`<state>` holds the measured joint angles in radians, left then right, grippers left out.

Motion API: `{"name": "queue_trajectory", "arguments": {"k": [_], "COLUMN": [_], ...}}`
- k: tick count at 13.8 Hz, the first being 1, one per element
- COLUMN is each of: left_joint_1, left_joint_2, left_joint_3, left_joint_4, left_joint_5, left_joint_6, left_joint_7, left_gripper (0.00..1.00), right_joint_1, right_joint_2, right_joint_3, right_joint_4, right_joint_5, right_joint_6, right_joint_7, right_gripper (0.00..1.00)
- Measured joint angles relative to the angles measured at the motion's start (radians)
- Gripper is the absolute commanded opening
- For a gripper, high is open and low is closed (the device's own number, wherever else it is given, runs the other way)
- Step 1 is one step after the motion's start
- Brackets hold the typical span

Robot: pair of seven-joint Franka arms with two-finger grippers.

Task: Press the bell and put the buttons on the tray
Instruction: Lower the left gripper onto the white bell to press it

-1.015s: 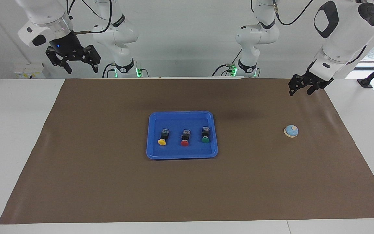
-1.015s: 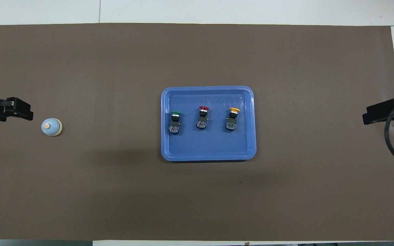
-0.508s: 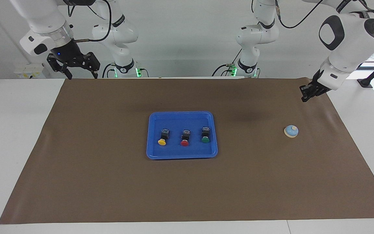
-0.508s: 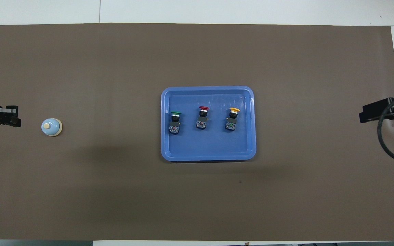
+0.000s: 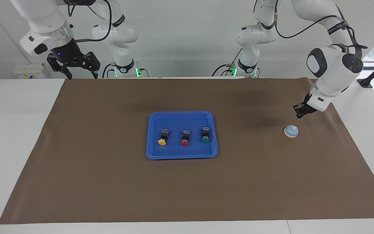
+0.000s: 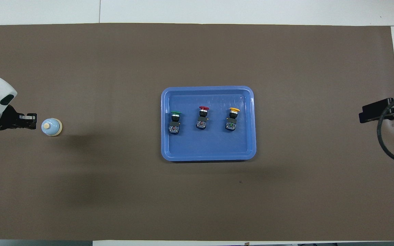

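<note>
Bare brown paper mat (image 5: 109, 182) covers the worktop around the flat bright blue plastic tray (image 5: 150, 136) at its middle. The small light blue domed bell (image 5: 291, 131) stands alone toward the left arm's end, well apart from the tray.

Tray (image 5: 181, 116) was bright blue, sitting on a plain brown mat (image 5: 109, 182) over a white table (image 5: 11, 130). Buttons (image 5: 184, 138) had black bodies with yellow, red and green caps. Bell (image 5: 291, 131) was light blue with a cream base and pale knob. Arms were white, grippers black.
</note>
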<state>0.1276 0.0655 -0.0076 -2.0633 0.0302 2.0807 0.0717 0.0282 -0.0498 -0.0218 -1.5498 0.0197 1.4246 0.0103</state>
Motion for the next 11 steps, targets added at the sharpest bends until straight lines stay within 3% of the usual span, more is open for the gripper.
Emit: {"name": "queue_trajectory", "arguments": {"k": [11], "left_joint_1": [0.009], "left_joint_2": [0.079], "left_joint_3": [-0.011], "left_joint_4": [-0.070], "left_joint_5": [0.002], "left_joint_6": [0.172], "left_joint_7": [0.012], "left_gripper": [0.00], "right_joint_1": [0.000], "right_joint_2": [-0.004], "right_joint_3": [0.000], "right_joint_4": [-0.001], "right_joint_5": [0.000], "right_joint_6": [-0.003], "right_joint_7": [0.000], "right_gripper": [1.00]}}
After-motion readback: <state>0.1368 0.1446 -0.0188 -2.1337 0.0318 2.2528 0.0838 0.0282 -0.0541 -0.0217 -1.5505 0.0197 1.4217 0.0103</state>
